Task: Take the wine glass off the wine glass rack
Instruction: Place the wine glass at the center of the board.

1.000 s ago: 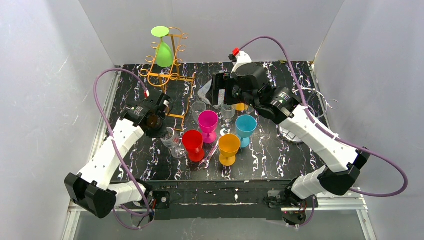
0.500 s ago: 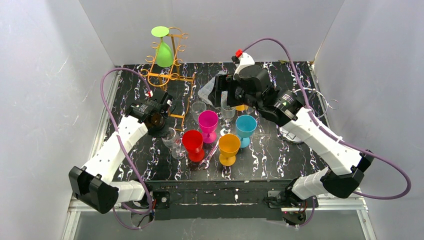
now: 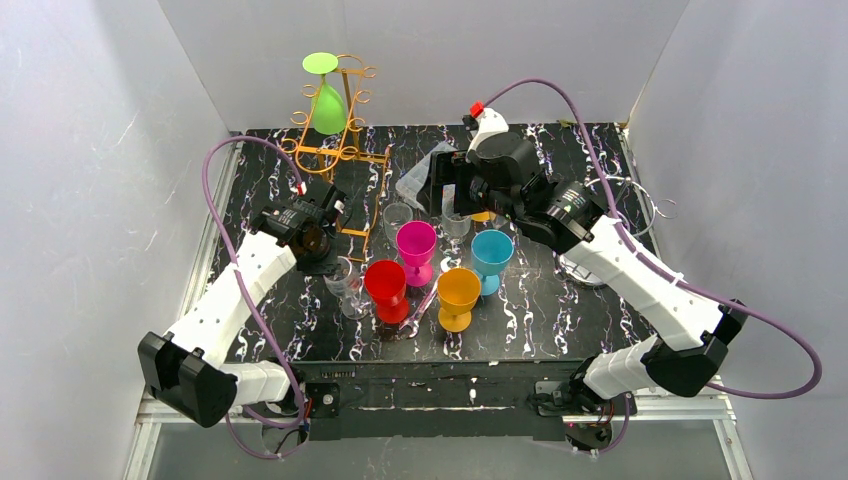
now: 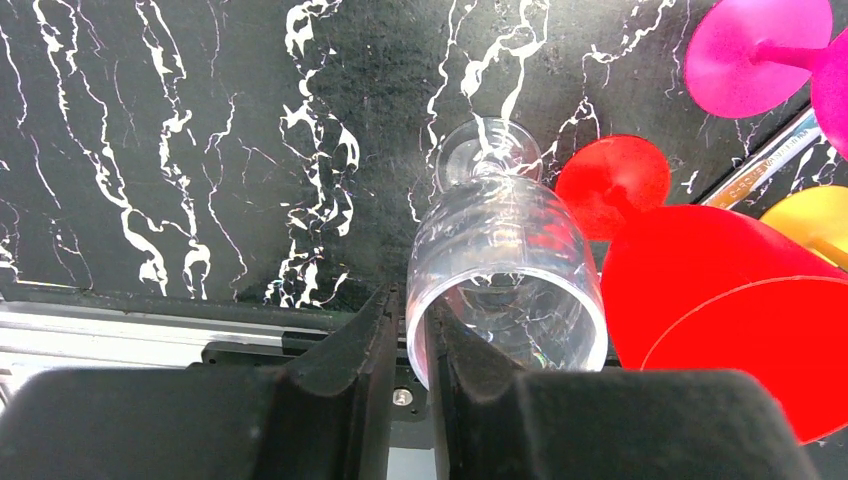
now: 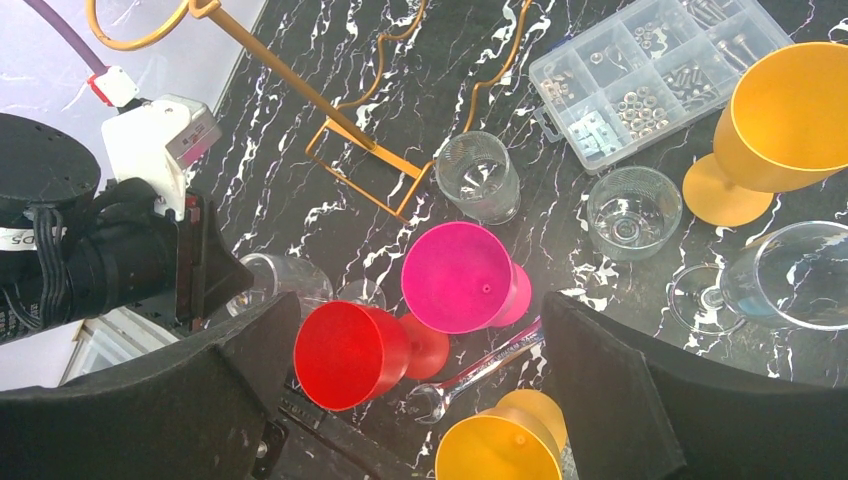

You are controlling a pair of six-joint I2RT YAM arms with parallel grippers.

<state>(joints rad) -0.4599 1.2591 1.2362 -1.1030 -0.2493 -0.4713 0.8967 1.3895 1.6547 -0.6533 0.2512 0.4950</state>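
**Item 1. Green wine glass** (image 3: 328, 105). Opaque lime green with a teardrop bowl, a short stem and a round flat foot. It hangs upside down, foot uppermost, at the top of the wine glass rack (image 3: 345, 150). Neither arm touches it.

**Item 2. Wine glass rack.** Orange-gold wire with scrolled ends, standing at the far left of the black, white-veined worktop (image 3: 560, 300).

**Item 3. Clear wine glass** (image 4: 500, 260). Transparent, with a tall bowl and a round foot. It stands upright just in front of the rack's base and beside the red glass (image 3: 386, 283). Whether its foot rests on the worktop cannot be told.

**Item 4. Left gripper** (image 4: 410, 310). The jaws pinch the rim of the clear wine glass, one finger inside the bowl and one outside.

**Item 5. Right gripper** (image 5: 420, 310). The jaws are spread wide and hold nothing, high above the middle of the worktop.

**Item 6. Other ware.** All upright on the worktop:
- magenta glass (image 3: 416, 243)
- blue glass (image 3: 491, 250)
- orange glass (image 3: 459, 290)

A wrench (image 5: 480, 370) lies between the red and orange glasses, and a clear parts box (image 5: 650, 60) lies farther back.
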